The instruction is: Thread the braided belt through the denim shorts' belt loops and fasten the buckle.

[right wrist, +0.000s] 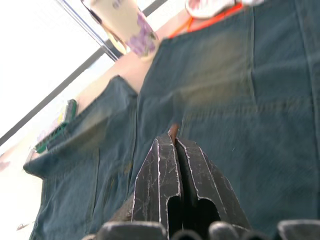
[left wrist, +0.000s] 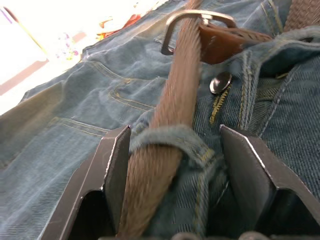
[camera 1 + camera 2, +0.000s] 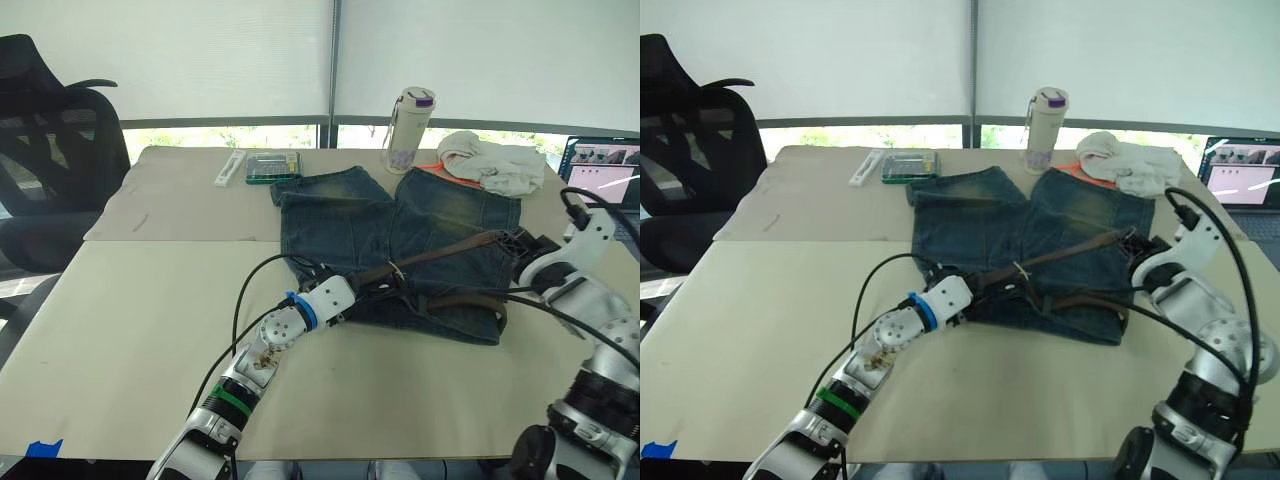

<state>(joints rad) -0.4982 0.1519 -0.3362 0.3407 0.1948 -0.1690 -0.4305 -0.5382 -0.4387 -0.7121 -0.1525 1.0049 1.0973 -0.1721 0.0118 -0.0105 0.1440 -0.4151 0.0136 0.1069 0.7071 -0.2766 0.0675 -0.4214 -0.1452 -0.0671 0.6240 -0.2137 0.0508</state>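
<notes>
The denim shorts are lying on a beige table under bright window blinds, an office chair off to the side. The left gripper is holding its fingers apart around a belt loop, the braided belt running between them toward the buckle. The right gripper is pinching the belt's end, fingers together.

Lit by daylight through the drawn window blinds behind the table; evenly bright, with only soft, faint shadows. Blown out to white glare beyond the denim shorts in the left wrist view, and likewise past the patterned bottle in the right wrist view. Blurred up close on the braided belt; softened on the bottle too.
</notes>
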